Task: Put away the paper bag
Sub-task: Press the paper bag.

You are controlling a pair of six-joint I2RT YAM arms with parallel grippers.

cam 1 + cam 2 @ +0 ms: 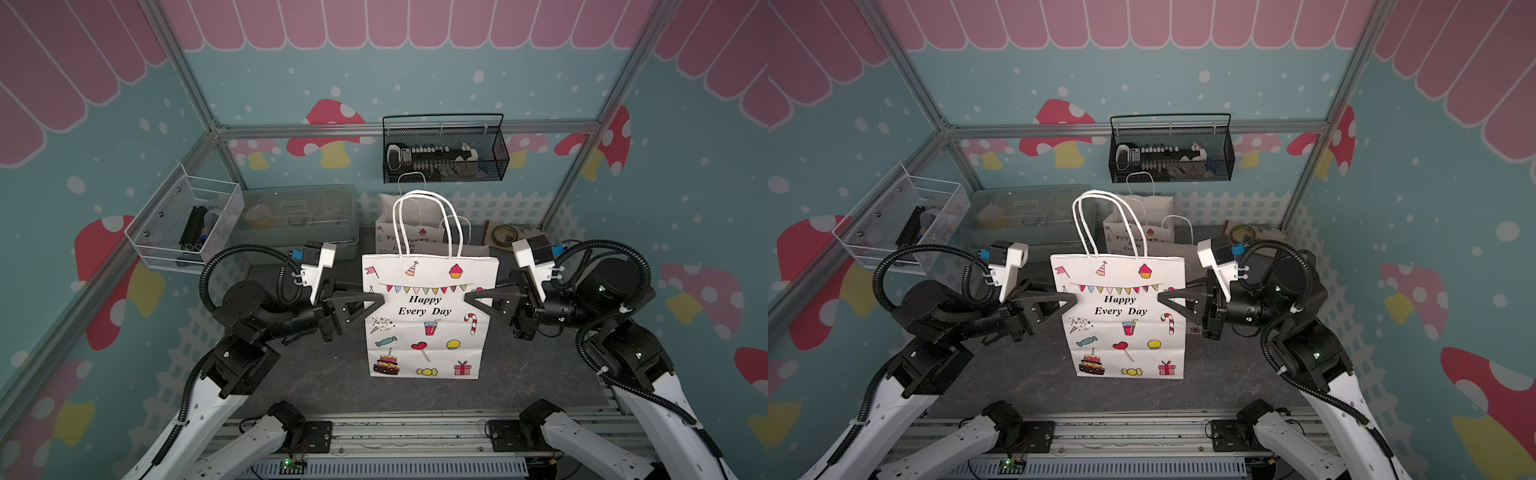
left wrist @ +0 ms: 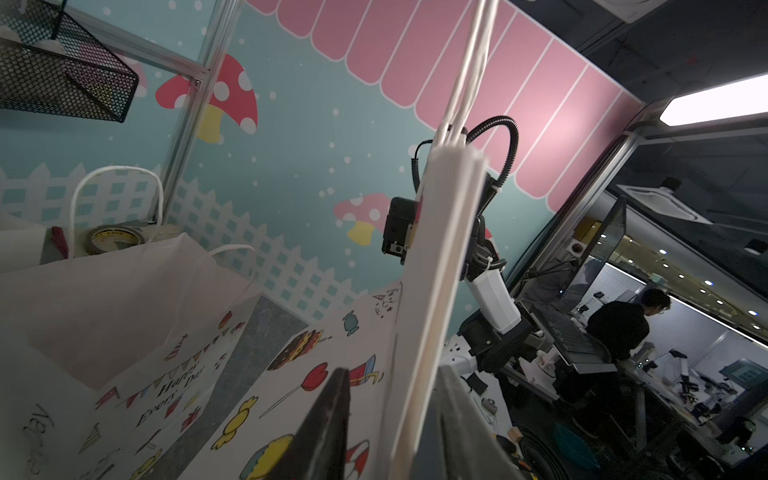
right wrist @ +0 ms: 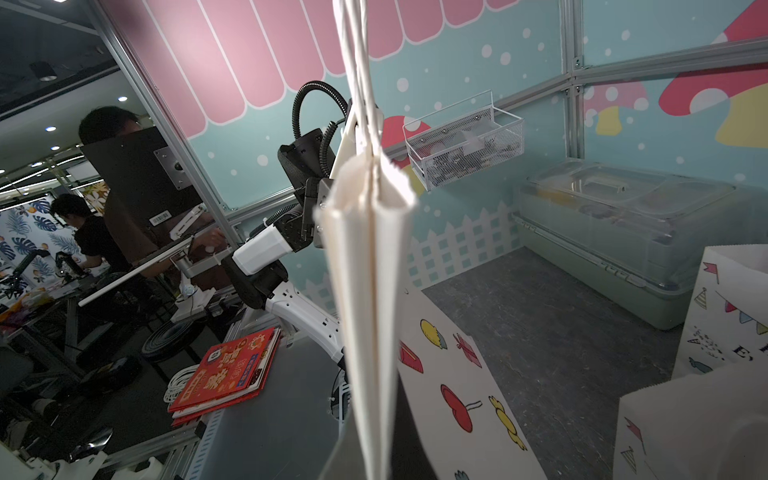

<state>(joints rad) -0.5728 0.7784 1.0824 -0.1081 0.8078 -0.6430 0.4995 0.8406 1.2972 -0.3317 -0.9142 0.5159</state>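
The white paper bag (image 1: 428, 320) bears colourful party drawings; the mesh basket (image 1: 444, 158) is black.

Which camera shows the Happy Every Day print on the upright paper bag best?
The top views. In both top views the paper bag faces the camera, with its whole printed front readable. Each wrist view looks along a folded side edge, catching only slanted scraps of print.
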